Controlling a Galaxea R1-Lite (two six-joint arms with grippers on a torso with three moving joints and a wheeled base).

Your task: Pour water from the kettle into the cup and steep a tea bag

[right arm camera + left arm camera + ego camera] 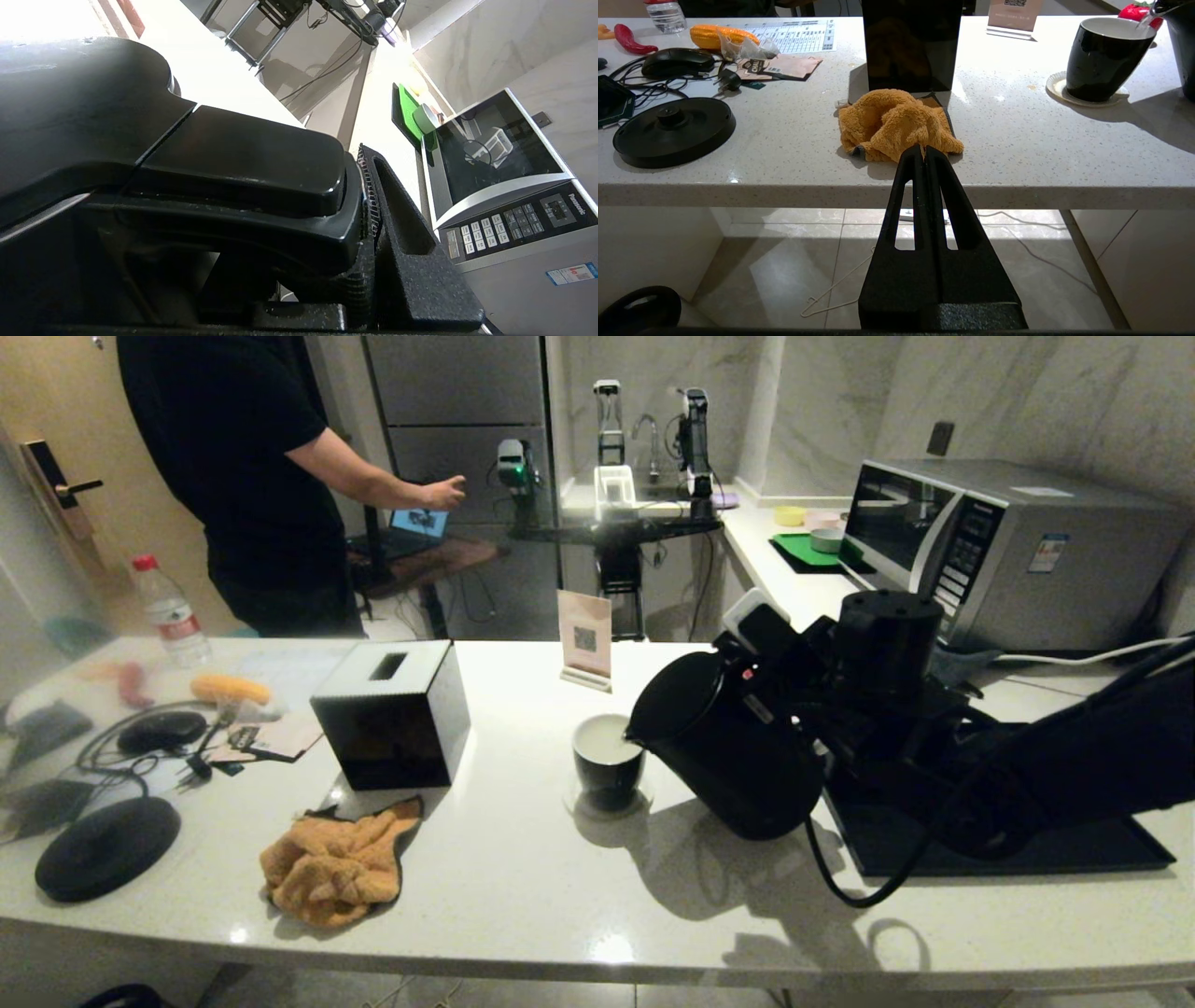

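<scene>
The black kettle [728, 756] is tilted left, its spout over the cup [607, 756], which stands on a white coaster. My right gripper [794, 677] is shut on the kettle's handle [233, 158], and one ribbed finger [373, 177] presses its side. A thin stream of water [1143, 18] falls from the spout into the cup [1104, 60]. A small pale pouch [740, 45], likely the tea bag, lies by the orange corn at far left. My left gripper [924, 148] is held level, shut and empty, in front of the counter's front edge, facing the orange cloth.
A black tissue box [392, 714], an orange cloth [336, 863] and the kettle's round base [107, 847] sit left of the cup. A black tray [1008, 845] and microwave [1008, 551] are on the right. A person [233, 476] stands behind the counter.
</scene>
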